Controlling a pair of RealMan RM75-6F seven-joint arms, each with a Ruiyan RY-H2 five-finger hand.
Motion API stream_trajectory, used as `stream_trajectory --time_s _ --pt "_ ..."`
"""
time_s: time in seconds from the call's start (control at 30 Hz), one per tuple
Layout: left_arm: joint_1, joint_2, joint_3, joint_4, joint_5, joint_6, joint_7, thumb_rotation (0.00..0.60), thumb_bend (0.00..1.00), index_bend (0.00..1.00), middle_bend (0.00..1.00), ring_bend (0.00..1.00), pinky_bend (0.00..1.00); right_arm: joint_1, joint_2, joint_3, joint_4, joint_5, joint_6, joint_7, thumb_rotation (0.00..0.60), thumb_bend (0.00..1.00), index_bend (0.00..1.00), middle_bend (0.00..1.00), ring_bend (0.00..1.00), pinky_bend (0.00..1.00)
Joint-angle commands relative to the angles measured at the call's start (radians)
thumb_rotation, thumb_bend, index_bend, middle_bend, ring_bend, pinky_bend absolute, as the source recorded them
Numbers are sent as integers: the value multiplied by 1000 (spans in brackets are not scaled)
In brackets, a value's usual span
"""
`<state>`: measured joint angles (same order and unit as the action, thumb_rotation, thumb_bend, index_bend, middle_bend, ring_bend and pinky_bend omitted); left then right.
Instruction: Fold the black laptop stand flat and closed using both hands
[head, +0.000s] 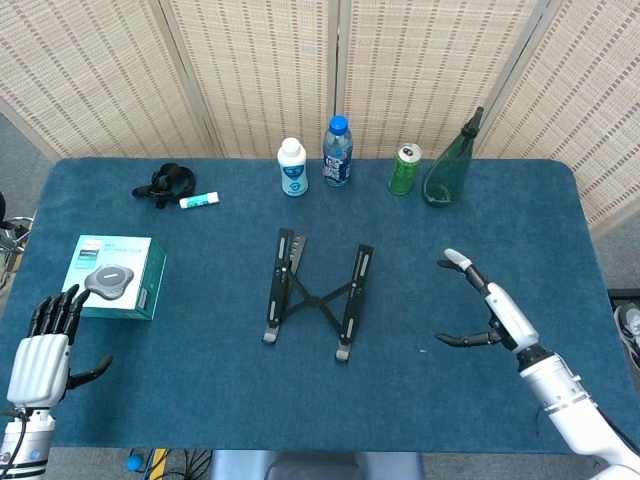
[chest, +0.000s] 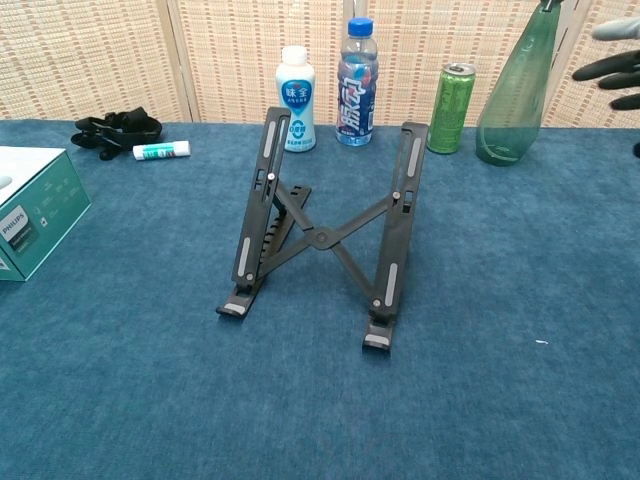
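The black laptop stand (head: 315, 295) stands unfolded at the middle of the blue table, its two rails raised and joined by a crossed brace; the chest view shows the stand (chest: 325, 235) tilted up toward the back. My right hand (head: 487, 310) hovers open to the right of the stand, well apart from it, fingers spread; only the fingertips (chest: 612, 68) show at the chest view's right edge. My left hand (head: 40, 345) is open at the near left corner, far from the stand, holding nothing.
A teal box (head: 115, 276) lies at the left. At the back stand a white bottle (head: 292, 167), a blue-capped water bottle (head: 337, 152), a green can (head: 404, 169) and a green glass bottle (head: 450, 165). A black strap (head: 163, 183) and a small tube (head: 199, 200) lie back left.
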<state>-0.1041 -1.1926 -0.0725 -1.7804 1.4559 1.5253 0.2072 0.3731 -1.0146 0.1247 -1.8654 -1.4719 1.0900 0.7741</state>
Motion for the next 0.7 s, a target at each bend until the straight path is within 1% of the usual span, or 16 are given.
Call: stream_trajectory --time_s 0.03,0.17,0.47,0.53,0.7 --pt "-1 -2 0 1 0 -3 -1 600 147 41 12 1 0 45 -47 27 40 41 -56 83 600 0 0 137 0 0" --pt "-3 -3 0 -1 1 -7 3 600 147 41 11 1 0 79 -87 52 72 76 -94 130 600 0 0 131 0 0" --pt "-6 -2 -2 -7 0 -12 9 600 147 41 12 1 0 154 -153 113 124 169 -215 268 600 0 0 129 0 0" --pt "-7 -2 -2 -9 0 -14 12 600 147 41 12 1 0 179 -163 132 140 185 -262 317 600 0 0 130 0 0" --pt "-8 -4 -3 -10 -3 -17 17 600 147 41 11 1 0 230 -193 172 189 220 -349 395 600 0 0 130 0 0"
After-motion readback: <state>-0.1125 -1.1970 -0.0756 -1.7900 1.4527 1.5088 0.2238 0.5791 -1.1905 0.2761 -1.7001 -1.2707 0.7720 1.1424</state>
